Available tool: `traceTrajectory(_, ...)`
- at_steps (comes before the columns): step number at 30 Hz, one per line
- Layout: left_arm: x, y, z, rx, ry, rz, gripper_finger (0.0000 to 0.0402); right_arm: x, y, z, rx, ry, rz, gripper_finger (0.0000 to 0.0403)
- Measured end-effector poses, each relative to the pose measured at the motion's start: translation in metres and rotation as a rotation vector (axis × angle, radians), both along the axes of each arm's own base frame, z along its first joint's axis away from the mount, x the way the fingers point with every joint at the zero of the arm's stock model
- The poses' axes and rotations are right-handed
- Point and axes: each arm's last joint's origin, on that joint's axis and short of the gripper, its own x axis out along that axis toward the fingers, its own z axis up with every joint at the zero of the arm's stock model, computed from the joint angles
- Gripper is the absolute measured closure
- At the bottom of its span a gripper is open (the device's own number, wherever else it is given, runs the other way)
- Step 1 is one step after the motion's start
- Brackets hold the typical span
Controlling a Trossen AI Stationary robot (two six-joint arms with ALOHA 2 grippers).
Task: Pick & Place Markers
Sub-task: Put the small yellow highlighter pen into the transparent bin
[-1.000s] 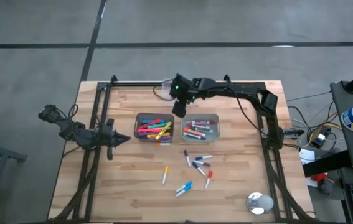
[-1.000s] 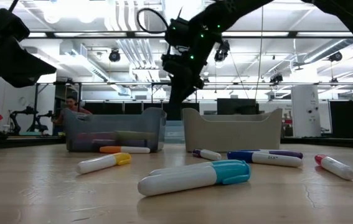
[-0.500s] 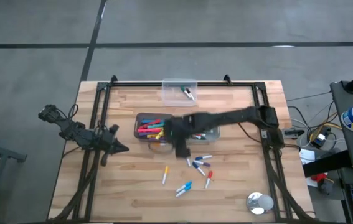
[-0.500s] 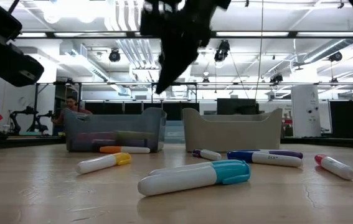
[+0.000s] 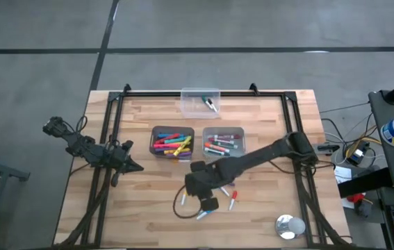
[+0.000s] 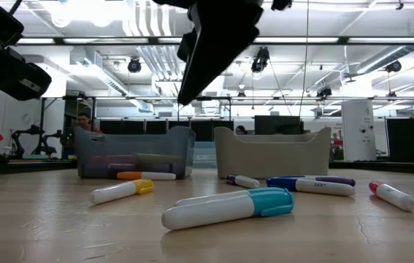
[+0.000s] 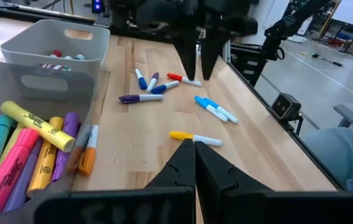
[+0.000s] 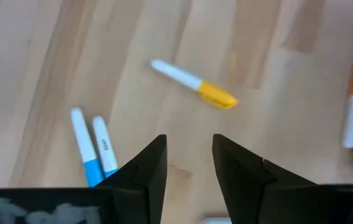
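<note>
The right tool (image 8: pixel 188 163) is hanging over the loose pens on the near part of the pale wooden tabletop (image 5: pixel 141 215), its two dark fingers spread with bare wood showing between them and nothing pinched. In its own wrist view a white-barrelled marker with a yellow cap (image 8: pixel 193 84) is lying just ahead of the fingertips, and a pair of white markers with blue caps (image 8: pixel 94 148) is lying side by side off to one flank. From above, the right arm is reaching across from the right edge and is covering part of that scatter, so the red-capped marker (image 5: pixel 232 201) is showing just beside it. This looks like the approach step of a pick (no pen is touched yet). The next move probably calls for lining the open fingers across a blue-capped barrel, coming down, and closing on it.

Farther back, two small grey bins are sitting side by side: one (image 5: pixel 156 130) is holding bright highlighters, the other (image 5: pixel 242 132) slim markers. A clear tray (image 5: pixel 185 110) is resting at the far edge.

The left tool (image 7: pixel 194 163) is waiting at the left side, fingers pressed together and empty.
</note>
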Motion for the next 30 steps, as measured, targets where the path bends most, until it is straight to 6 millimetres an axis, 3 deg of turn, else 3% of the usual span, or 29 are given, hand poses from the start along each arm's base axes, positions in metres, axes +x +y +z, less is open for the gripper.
traceTrajectory(7, 0.000, 0.000, -0.001, -0.002, 0.001, 0.001, 0.0401, -0.002, 0.026, -0.028, 0.006, 0.075, -0.005, 0.0287)
traceTrajectory(16, 0.001, 0.000, -0.002, -0.025, 0.008, 0.009, 0.0401, -0.011, 0.045, -0.035, 0.044, 0.106, 0.040, 0.0299)
traceTrajectory(30, 0.001, 0.000, -0.003, -0.021, 0.012, 0.007, 0.0401, -0.025, 0.045, -0.074, 0.030, 0.147, 0.034, 0.0302)
